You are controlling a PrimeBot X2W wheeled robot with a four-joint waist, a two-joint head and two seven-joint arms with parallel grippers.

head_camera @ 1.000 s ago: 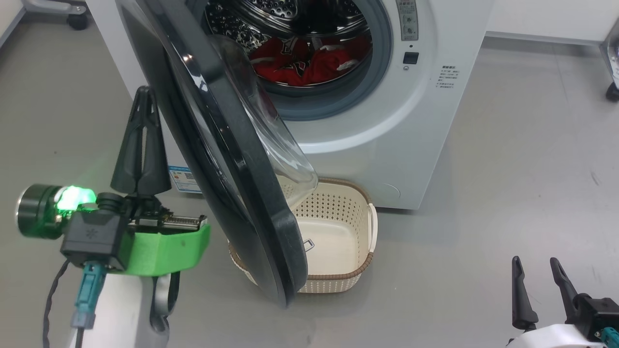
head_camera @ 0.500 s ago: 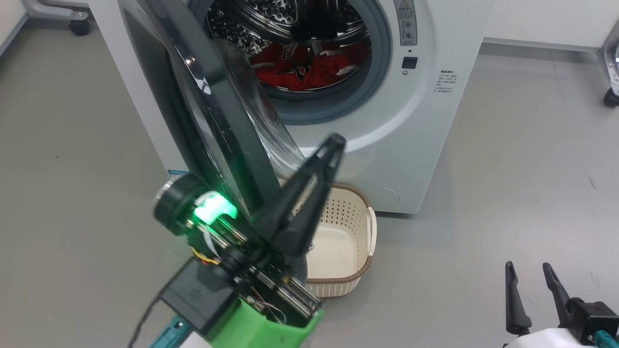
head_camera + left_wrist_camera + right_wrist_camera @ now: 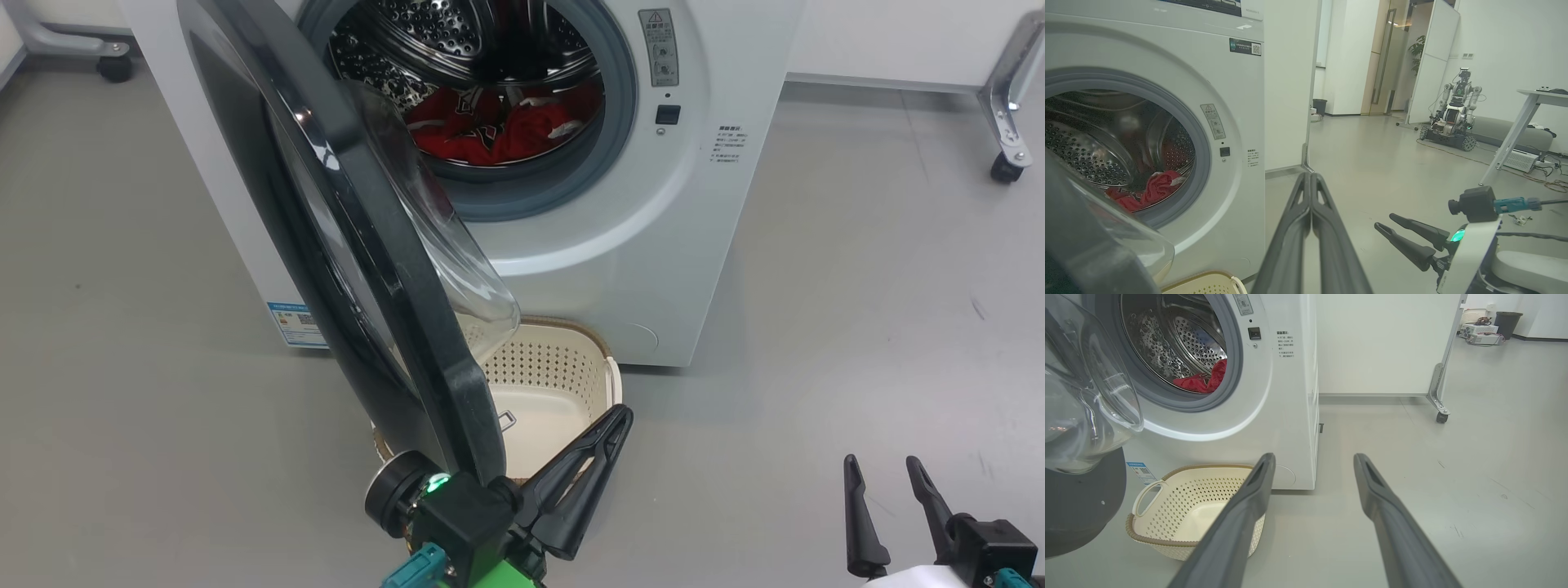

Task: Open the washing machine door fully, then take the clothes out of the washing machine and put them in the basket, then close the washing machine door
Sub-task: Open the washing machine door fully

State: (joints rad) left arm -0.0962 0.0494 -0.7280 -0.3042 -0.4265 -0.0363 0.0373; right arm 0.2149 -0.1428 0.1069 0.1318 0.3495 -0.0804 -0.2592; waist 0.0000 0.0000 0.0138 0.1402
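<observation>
Laundry work stood at an early stage in front of a white front-loading washing machine (image 3: 588, 269) on a grey floor (image 3: 816, 327). The washing machine door (image 3: 326, 269), round, glossy and black, was swung well out from the porthole, roughly edge-on to the robot. Its glass bowl (image 3: 465, 278) hung over the left part of the basket (image 3: 547, 359). Whether the door was at its full swing could not be told; it looked to me as though it might go a little wider. The clothes (image 3: 490, 131), red with white and dark markings, lay in a heap at the bottom of the steel drum (image 3: 457, 33), none of them taken out. The basket, cream with a brown rim, sat on the floor just in front of the machine below the porthole, and it was empty. The robot's left hand (image 3: 622, 416) was clenched, its two dark fingers pressed together with nothing between them. It was low, just beside the door's bottom edge and the basket's front rim, and I could not tell whether it touched either. The right hand (image 3: 882, 464) was released, fingers apart and empty, low to the right and well apart from the machine. By my reckoning only the opening was done or nearly done; emptying the drum into the basket and shutting the door were all left.
</observation>
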